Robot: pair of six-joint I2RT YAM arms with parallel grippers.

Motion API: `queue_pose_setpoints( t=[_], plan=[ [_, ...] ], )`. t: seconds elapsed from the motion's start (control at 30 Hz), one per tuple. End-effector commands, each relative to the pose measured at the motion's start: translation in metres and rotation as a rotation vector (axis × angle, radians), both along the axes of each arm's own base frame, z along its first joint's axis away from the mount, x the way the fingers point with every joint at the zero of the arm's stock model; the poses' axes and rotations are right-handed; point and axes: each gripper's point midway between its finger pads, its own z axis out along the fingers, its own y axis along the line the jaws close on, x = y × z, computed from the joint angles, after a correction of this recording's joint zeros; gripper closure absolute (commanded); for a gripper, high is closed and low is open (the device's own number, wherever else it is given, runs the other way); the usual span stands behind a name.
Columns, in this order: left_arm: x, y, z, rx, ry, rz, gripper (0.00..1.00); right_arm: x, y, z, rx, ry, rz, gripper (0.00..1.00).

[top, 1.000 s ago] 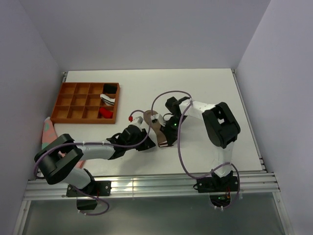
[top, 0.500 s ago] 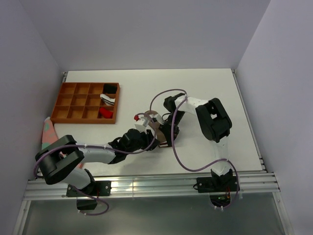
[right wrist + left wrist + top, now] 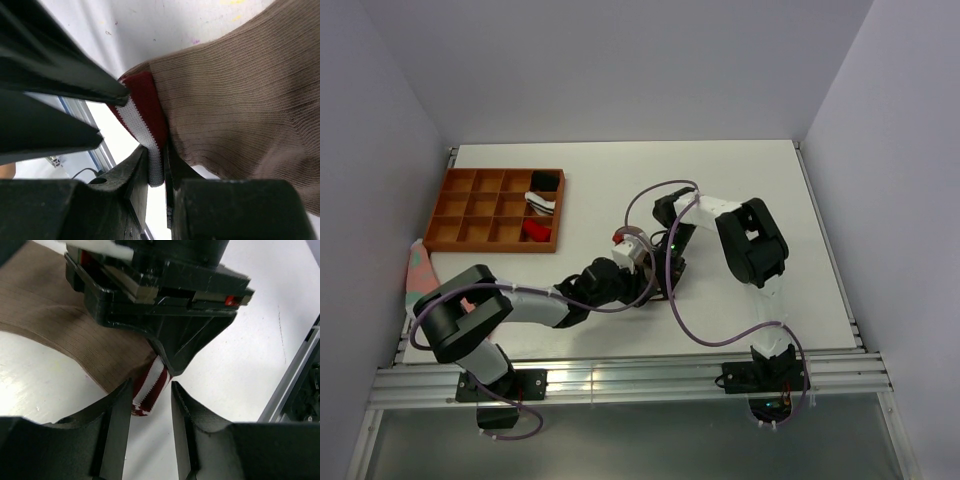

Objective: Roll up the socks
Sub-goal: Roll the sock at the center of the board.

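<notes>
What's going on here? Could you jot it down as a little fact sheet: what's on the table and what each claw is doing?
Surface: white table
Sock: tan sock, spread out mid-table, not yet rolled
Cuff: striped cuff, maroon and white, between the two claws
Right claw: shut, pinching the cuff
Left claw: open, one finger on each side of the cuff
Tray: wooden tray at far left, red bundle in one compartment
</notes>
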Motion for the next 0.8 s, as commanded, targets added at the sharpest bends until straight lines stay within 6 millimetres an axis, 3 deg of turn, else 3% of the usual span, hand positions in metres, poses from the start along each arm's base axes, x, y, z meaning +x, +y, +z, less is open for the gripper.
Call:
queue_pose_setpoints(
  t=[0.0,0.27,0.4,0.5,0.63,0.77],
  plan=[
    [0.001,-0.015,0.011,-0.034,-0.042,-0.056,0.58,0.003,0.002,0.008,0.006,0.005,-0.002,0.83],
    [-0.004,-0.02,-0.005,-0.042,0.004,-0.072,0.59,0.002,0.001,0.006,0.004,0.012,0.001,0.83],
    [-0.004,-0.024,-0.01,-0.034,0.037,-0.077,0.67,0.003,0.001,0.005,0.004,0.003,-0.004,0.82],
    [-0.008,-0.024,-0.015,-0.035,0.063,-0.079,0.85,0.005,0.004,0.004,0.006,-0.005,-0.018,0.79],
    [-0.012,-0.024,-0.025,-0.027,0.106,-0.083,1.0,0.01,0.007,0.004,0.012,-0.041,-0.051,0.68],
    [-0.019,-0.018,-0.037,-0.028,0.167,-0.063,1.0,0.021,0.011,0.005,0.023,-0.1,-0.099,0.58]
  ],
)
